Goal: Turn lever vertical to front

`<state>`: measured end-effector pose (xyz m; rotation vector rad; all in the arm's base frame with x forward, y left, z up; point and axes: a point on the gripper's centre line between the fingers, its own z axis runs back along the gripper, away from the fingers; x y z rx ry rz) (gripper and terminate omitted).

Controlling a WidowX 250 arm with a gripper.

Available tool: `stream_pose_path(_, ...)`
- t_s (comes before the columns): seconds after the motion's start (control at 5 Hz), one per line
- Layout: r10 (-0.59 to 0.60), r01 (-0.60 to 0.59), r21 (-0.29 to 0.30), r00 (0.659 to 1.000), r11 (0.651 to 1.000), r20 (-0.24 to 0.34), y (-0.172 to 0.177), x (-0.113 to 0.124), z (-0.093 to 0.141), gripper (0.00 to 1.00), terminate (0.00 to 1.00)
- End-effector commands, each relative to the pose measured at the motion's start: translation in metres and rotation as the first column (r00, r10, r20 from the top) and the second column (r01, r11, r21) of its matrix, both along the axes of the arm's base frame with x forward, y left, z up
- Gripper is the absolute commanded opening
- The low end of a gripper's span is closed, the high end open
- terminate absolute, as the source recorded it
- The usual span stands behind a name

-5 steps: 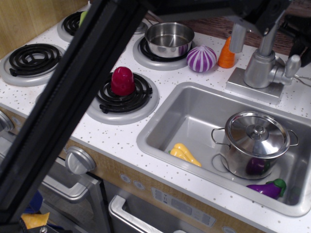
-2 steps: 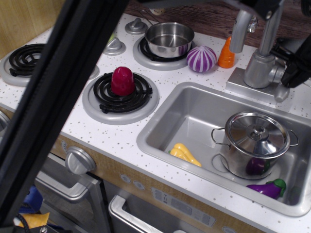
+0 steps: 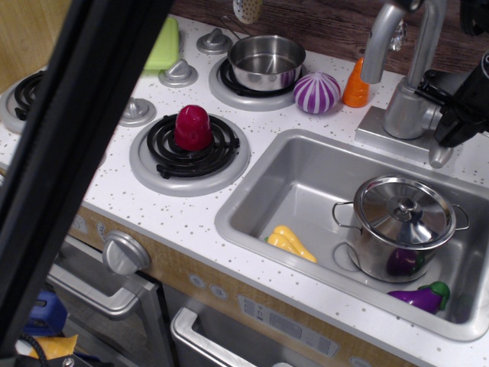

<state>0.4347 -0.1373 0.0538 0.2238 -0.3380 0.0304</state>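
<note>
The faucet's base (image 3: 403,107) stands behind the middle of the sink's back edge, with the tall curved spout (image 3: 382,38) above it. The lever (image 3: 439,155) is a short silver paddle on the base's right side; its tip hangs down toward the sink's front. My black gripper (image 3: 451,122) comes in from the right edge and appears closed around the lever's upper part, so only the paddle tip shows below the fingers (image 3: 466,107).
The sink (image 3: 306,176) holds a lidded steel pot (image 3: 401,225), a yellow toy (image 3: 290,243) and a purple eggplant (image 3: 420,297). A striped onion (image 3: 316,92), an orange carrot (image 3: 356,84), a steel pan (image 3: 266,61) and a red piece (image 3: 192,126) sit around. My arm's dark link (image 3: 84,138) blocks the left.
The lever swung from pointing right and up to hanging down toward the front. The gripper followed it down. The arm's dark link shifted left, uncovering more of the stove.
</note>
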Motion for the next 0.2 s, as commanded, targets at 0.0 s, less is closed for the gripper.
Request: stream_pose_path(0.0, 0.033, -0.033, -0.038, 0.999, 0.999, 0.014, -0.0121, 0.0094, 0.0683, 1.0, 1.0)
